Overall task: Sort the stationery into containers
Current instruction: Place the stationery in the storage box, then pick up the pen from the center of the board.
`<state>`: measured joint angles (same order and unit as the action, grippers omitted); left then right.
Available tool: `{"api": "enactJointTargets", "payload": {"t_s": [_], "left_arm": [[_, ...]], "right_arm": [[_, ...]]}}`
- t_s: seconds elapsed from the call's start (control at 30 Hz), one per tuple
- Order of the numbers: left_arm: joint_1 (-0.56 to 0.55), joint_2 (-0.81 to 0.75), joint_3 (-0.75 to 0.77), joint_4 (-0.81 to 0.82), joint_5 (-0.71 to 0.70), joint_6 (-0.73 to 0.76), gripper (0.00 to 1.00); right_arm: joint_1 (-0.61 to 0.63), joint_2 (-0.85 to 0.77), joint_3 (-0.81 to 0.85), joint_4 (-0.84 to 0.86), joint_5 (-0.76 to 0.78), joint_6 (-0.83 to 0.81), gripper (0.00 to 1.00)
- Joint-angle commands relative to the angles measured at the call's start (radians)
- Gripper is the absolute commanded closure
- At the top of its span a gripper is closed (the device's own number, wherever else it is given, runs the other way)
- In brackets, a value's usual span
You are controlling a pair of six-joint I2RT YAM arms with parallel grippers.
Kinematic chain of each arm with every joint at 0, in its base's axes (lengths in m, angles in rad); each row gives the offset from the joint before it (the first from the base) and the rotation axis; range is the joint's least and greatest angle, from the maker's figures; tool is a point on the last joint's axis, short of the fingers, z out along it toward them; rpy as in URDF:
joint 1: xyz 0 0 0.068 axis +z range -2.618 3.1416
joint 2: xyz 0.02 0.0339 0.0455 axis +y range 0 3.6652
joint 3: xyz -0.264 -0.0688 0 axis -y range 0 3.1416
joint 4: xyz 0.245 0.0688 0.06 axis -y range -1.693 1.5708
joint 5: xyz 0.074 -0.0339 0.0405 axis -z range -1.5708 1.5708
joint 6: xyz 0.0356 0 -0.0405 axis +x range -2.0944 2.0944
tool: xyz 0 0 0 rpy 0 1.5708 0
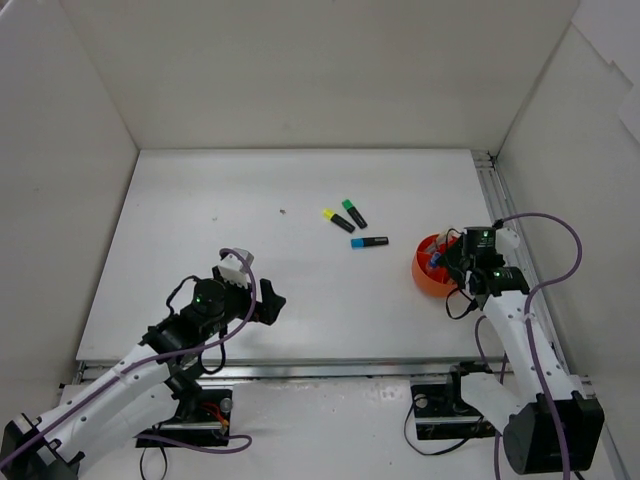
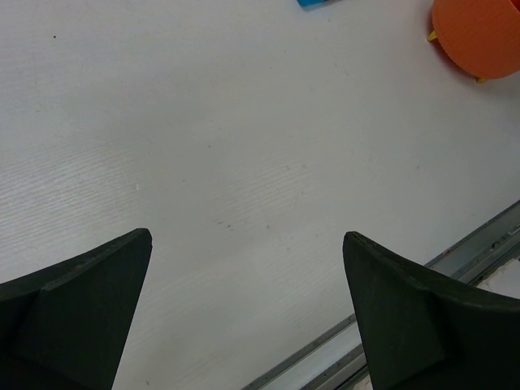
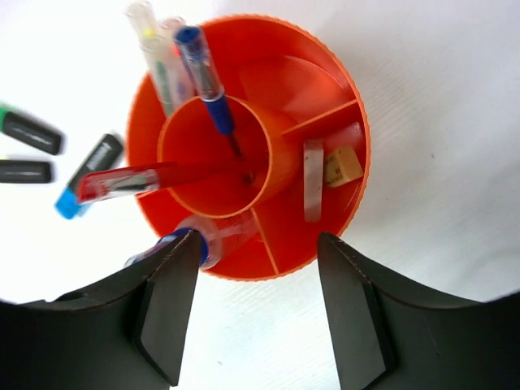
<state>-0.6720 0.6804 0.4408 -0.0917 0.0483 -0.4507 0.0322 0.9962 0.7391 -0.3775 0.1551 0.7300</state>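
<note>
1. Left gripper (image 1: 270, 300): hovering low over the bare table (image 1: 200, 220), jaws standing wide apart, gripping nothing.
2. Right gripper (image 3: 258, 238): hanging directly above the orange pot (image 3: 357, 122), fingers spread, carrying nothing.
3. Pot, sitting near the right table edge:
   - Centre well: holding the blue pen (image 3: 203, 69) and red pen (image 3: 138, 180).
   - Outer compartments: holding the clear tube (image 3: 207, 236), eraser (image 3: 343, 165) and pale strip (image 3: 313, 179).
4. Blue-capped highlighter (image 1: 370, 242): lying on the table just left of the pot.
5. Yellow-capped highlighter (image 1: 338, 219) and green-capped highlighter (image 1: 354, 212): lying side by side just beyond.

Step, as judged: between placements, highlighters waiting. The next move is probably calling for the right arm to reach left and close across the blue-capped barrel.
</note>
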Motion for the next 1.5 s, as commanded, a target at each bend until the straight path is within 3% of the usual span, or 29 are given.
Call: {"api": "enactJointTargets", "payload": {"t_s": [0.0, 0.13, 0.17, 0.37, 0.5, 0.6, 0.7, 0.83, 1.03, 1.23, 1.47], "left_arm": [[0.006, 0.018, 0.026, 0.063, 0.008, 0.014, 0.0], [0.006, 0.025, 0.03, 0.064, 0.015, 0.015, 0.0], [0.006, 0.025, 0.032, 0.063, 0.015, 0.014, 0.0], [0.006, 0.024, 0.042, 0.052, -0.007, 0.012, 0.0], [0.006, 0.039, 0.064, 0.034, -0.031, 0.009, 0.0], [0.015, 0.044, 0.09, 0.011, -0.044, 0.009, 0.0], [0.015, 0.039, 0.117, -0.032, -0.097, 0.007, 0.0], [0.015, 0.01, 0.131, -0.085, -0.126, 0.004, 0.0], [0.015, -0.01, 0.116, -0.072, -0.131, 0.006, 0.0], [0.015, 0.031, 0.133, -0.075, -0.156, 0.006, 0.0], [0.015, 0.038, 0.139, -0.079, -0.168, 0.01, 0.0]], "right_arm": [[-0.003, -0.076, 0.011, 0.031, 0.009, -0.012, 0.43], [0.001, -0.142, 0.057, 0.016, 0.009, -0.063, 0.3], [0.002, -0.146, 0.083, 0.011, 0.009, -0.093, 0.02], [0.159, -0.073, 0.274, -0.001, -0.046, -0.352, 0.02], [0.416, 0.191, 0.422, -0.027, -0.094, -0.633, 0.02], [0.498, 0.447, 0.541, -0.096, -0.219, -0.892, 0.02], [0.5, 0.666, 0.675, -0.153, -0.233, -0.978, 0.02], [0.459, 0.786, 0.749, -0.17, -0.353, -1.142, 0.02], [0.434, 0.92, 0.795, -0.202, -0.342, -1.323, 0.02], [0.42, 1.05, 0.881, -0.212, -0.253, -1.38, 0.02], [0.387, 1.13, 0.95, -0.238, -0.331, -1.414, 0.02]]}}
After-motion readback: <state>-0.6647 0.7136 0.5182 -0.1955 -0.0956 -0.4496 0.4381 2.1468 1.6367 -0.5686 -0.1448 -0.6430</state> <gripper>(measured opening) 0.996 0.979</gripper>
